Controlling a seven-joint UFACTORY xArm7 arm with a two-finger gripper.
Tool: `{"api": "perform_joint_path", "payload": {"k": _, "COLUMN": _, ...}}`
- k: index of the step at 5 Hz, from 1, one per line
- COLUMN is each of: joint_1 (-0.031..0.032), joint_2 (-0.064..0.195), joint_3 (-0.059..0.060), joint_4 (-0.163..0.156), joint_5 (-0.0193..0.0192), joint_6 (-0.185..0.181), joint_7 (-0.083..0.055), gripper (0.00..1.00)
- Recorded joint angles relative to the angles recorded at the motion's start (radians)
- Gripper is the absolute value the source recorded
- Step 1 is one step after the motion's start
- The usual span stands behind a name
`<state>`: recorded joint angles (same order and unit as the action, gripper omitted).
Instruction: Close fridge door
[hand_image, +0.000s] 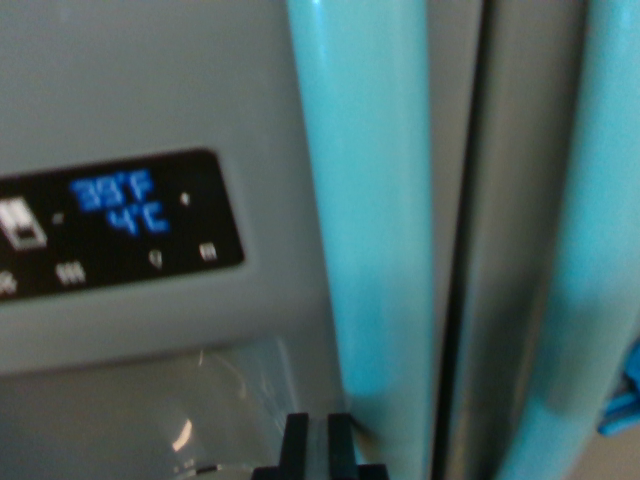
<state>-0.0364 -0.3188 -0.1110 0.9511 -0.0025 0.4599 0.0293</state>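
My gripper sits low in view, its two black fingers nearly together with only a slit between, holding nothing. The fridge door fills the view, its teal handle just above, the door seam rightward.

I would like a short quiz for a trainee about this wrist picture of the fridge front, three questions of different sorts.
1. True or false: the display sits to the wrist view's right of the nearer handle.
2. Which colour are the digits on the display? A) red B) blue C) green
3. Fill in: the pincer shows at the ___ edge of the picture.

Key: 1. False, it is to the left. 2. B. 3. bottom.
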Motion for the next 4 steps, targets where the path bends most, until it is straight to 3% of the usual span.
{"api": "perform_joint_path", "payload": {"k": 1, "joint_1": 0.0, "joint_2": 0.039, "joint_3": -0.003, "joint_4": 0.035, "joint_5": 0.0, "joint_6": 0.0, "joint_7": 0.0, "gripper": 1.0}}
{"api": "perform_joint_path", "payload": {"k": 2, "joint_1": 0.0, "joint_2": 0.039, "joint_3": -0.003, "joint_4": 0.035, "joint_5": 0.0, "joint_6": 0.0, "joint_7": 0.0, "gripper": 1.0}}
{"api": "perform_joint_path", "payload": {"k": 3, "joint_1": 0.0, "joint_2": 0.064, "joint_3": -0.004, "joint_4": 0.055, "joint_5": 0.0, "joint_6": -0.001, "joint_7": 0.0, "gripper": 1.0}}
{"api": "perform_joint_path", "payload": {"k": 4, "joint_1": 0.0, "joint_2": 0.064, "joint_3": -0.004, "joint_4": 0.055, "joint_5": 0.0, "joint_6": -0.001, "joint_7": 0.0, "gripper": 1.0}}
